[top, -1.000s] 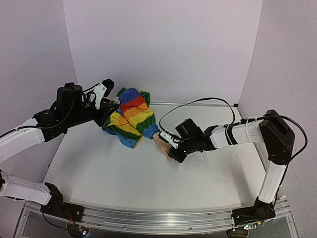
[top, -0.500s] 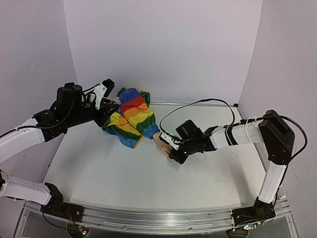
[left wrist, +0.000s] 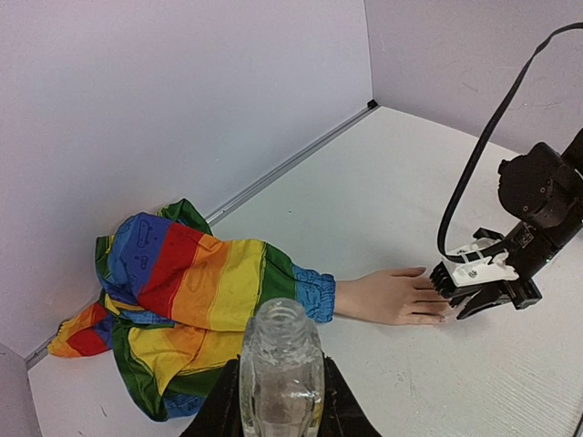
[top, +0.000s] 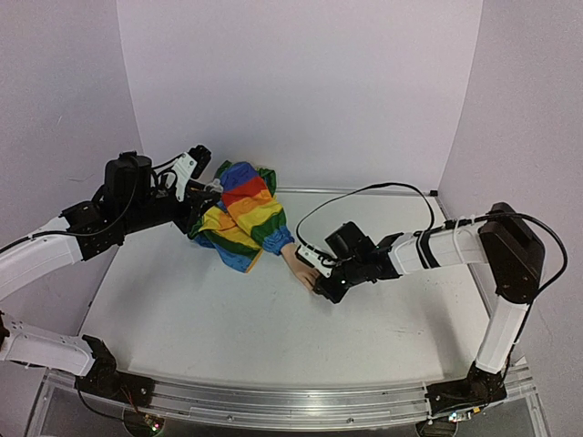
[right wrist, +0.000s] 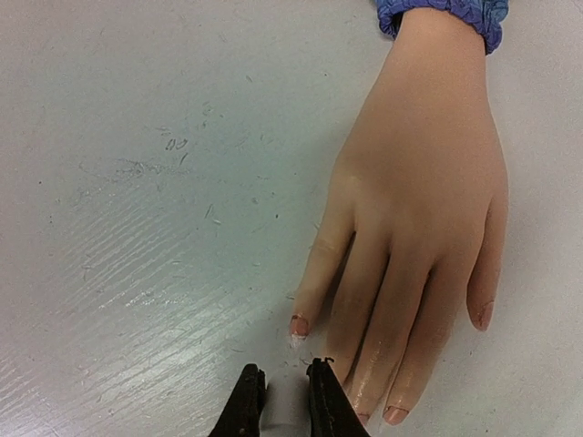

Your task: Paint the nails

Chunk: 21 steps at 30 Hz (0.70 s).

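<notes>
Your left gripper clamps an uncapped clear bottle at the far left, beside the rainbow sleeve. Your right gripper, jaws drawn narrow, sits mid-table at the mannequin hand's fingertips, just beside the nails.

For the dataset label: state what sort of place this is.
Likely a robot lab test cell, not a salon: plain lilac walls box in a white table, robot arms stand on a metal rail, and the hand is a mannequin's.
</notes>
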{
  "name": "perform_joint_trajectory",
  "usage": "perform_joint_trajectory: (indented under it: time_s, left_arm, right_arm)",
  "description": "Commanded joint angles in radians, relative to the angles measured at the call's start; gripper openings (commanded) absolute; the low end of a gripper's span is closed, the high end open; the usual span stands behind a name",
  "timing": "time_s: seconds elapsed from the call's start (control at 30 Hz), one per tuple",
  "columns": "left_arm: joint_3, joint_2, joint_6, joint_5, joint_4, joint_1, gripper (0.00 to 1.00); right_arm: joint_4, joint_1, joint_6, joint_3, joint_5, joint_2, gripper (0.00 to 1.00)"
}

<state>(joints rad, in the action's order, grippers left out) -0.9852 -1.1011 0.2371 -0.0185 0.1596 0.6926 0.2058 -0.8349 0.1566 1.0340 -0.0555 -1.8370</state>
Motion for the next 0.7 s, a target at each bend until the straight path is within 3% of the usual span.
perform_joint_trajectory:
  time_s: [0.0, 0.37, 0.67]
  left_arm:
    - [-0.032, 0.002, -0.005, -0.016, -0.025, -0.004, 0.0]
    - [-0.027, 0.033, -0.025, -0.069, -0.019, -0.004, 0.0]
    - [-0.106, -0.011, -0.102, -0.312, 0.042, 0.001, 0.0]
  right_arm:
    - [-0.024, -0.006, -0.029, -0.011, -0.006, 0.085, 0.0]
    - [0.076, -0.013, -0.245, -0.095, 0.01, 0.369, 0.0]
    - [0.248, -0.013, -0.423, -0.244, 0.114, 0.577, 0.0]
